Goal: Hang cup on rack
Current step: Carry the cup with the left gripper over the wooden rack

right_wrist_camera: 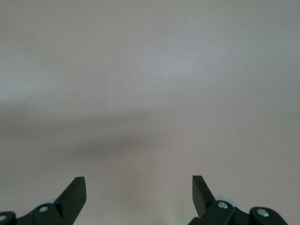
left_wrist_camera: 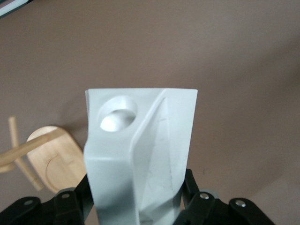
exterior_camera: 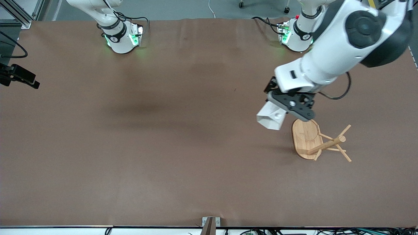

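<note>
The left end effector [exterior_camera: 283, 111] was clamped on the cup [exterior_camera: 270, 118], held above the counter [exterior_camera: 163, 147] beside the rack [exterior_camera: 307, 138]. The cup appeared rigid, light, probably smooth; body grip left the handle hole free. The right end effector [right_wrist_camera: 139, 194] waited, fully open and empty.

A brown table [exterior_camera: 169, 137] fills the front view, its covering faintly creased near the edge where the bases stand. The black right gripper is held above the table at the left of the view. A small metal bracket [exterior_camera: 211, 223] is fixed at the middle of the edge nearest the front camera, with cables [exterior_camera: 294, 231] running along below that edge.
</note>
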### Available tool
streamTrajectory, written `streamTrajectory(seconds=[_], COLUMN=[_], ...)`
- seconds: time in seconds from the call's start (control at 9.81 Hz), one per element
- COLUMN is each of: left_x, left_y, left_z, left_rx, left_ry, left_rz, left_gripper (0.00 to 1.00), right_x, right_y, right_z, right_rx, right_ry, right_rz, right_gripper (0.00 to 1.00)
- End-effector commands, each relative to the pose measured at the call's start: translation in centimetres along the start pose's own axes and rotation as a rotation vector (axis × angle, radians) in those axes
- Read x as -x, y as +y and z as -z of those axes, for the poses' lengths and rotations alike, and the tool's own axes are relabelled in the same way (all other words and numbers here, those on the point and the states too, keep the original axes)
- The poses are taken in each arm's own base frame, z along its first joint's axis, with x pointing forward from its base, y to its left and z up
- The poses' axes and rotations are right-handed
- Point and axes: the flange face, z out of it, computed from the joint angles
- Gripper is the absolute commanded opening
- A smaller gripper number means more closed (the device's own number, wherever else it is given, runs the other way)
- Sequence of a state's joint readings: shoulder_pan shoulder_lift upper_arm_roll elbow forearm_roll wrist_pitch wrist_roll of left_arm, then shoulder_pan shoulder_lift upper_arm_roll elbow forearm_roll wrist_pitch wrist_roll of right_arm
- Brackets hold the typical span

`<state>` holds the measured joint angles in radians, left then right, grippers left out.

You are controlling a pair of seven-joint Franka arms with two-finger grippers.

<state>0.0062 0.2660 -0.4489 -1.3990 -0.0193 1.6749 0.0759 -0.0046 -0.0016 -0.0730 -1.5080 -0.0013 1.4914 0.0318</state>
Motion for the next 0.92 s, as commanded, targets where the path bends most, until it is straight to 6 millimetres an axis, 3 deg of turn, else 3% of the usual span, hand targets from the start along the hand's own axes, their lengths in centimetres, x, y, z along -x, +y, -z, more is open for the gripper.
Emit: streamTrajectory(seconds=[0.0,0.1,0.41,0.71,0.82], left_x=[1.8,2.3,3.1,3.8,3.9], left_y=[-5.6,-8.2,-9.8,-9.1,-9.0], left_z=[-3.4,-3.4,-4.2,-4.5,-5.5], left_rx=[0.035,0.042,0.053,0.035,0.033], left_ry=[-0.071,-0.068,-0.091,-0.104,-0.104], left_rz=[0.113,0.179,0.319,0.354,0.356], left_gripper=[0.01,0.01,0.01,0.01,0.01], right_x=[0.0,0.0,0.5,0.7,0.6], right_y=[0.5,0.7,1.3,1.1,1.0], right_z=[0.6,0.7,1.2,1.4,1.3], right_rx=[0.016,0.017,0.018,0.020,0.020], right_ry=[0.005,0.008,-0.009,-0.008,-0.007], right_rz=[-0.007,-0.012,-0.029,-0.024,-0.024], right_gripper=[1.00,1.00,1.00,1.00,1.00])
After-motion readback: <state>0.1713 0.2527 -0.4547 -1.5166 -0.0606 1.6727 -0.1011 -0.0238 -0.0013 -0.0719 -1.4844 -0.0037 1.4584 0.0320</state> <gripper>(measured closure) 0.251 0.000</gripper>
